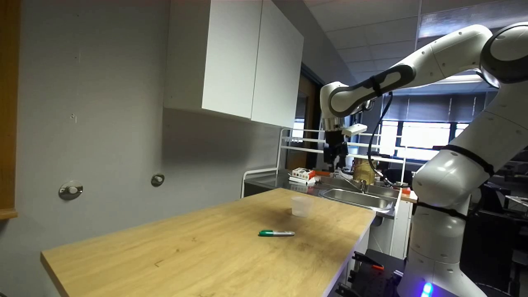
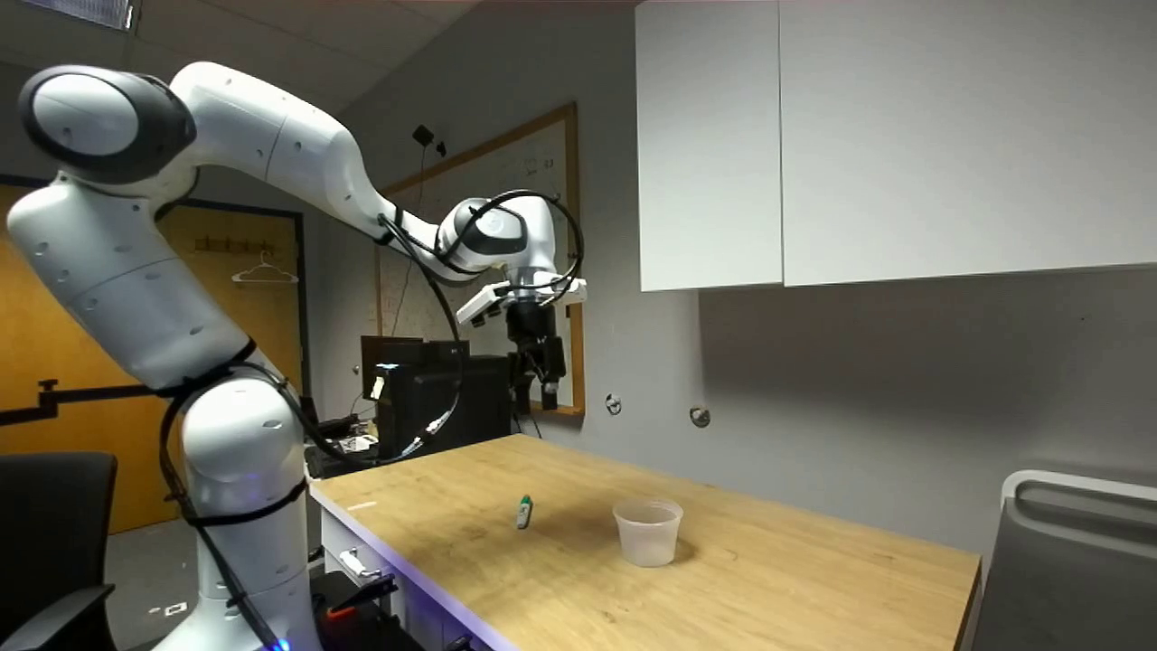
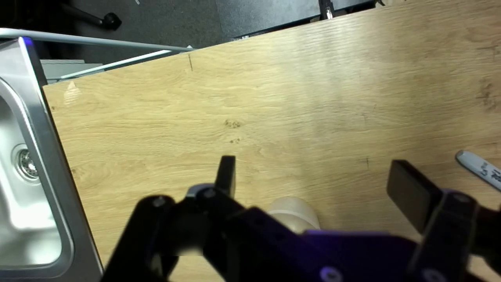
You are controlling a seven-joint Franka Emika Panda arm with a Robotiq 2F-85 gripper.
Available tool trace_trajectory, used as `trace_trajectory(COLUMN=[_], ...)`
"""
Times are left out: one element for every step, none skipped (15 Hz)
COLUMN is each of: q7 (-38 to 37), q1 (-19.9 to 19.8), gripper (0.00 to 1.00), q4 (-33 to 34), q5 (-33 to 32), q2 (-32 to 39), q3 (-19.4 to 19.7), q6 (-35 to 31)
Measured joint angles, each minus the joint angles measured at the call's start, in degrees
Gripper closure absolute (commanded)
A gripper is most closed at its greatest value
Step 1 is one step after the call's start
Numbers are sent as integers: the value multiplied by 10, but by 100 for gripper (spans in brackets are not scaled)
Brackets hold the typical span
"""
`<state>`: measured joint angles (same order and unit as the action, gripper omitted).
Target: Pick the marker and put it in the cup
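The marker, grey-white with a green cap, lies on the wooden table in both exterior views. In the wrist view only its pale end shows at the right edge. The clear cup stands upright on the table near the marker in both exterior views. In the wrist view the cup is partly hidden behind my gripper's body. My gripper is open with nothing between its fingers. It hangs well above the table, pointing down, in both exterior views, apart from marker and cup.
The table runs along a grey wall. A metal sink adjoins its far end, with small boxes and a white rail rack there. White wall cabinets hang above the table. A cable loops along the arm.
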<state>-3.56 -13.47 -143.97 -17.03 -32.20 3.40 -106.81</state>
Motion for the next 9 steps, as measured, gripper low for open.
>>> trace_trajectory(q7=[0,0,0,0,1,3,5,8,12], q1=[3,7,12,19,28,38,50,63,75], gripper=[0,0,0,0,0,0,0,0,0], q4=[0,0,1,2,3,4,6,9,11], q5=[0,-1,-1,-2,-3,-4,-5,-7,-9], q2=[4,9,14,21,28,36,46,57,68], q3=[0,-1,-1,-3,-6,-11,-15,-21,-27], q6=[0,0,0,-3,-9,-16,-24,-33,-43])
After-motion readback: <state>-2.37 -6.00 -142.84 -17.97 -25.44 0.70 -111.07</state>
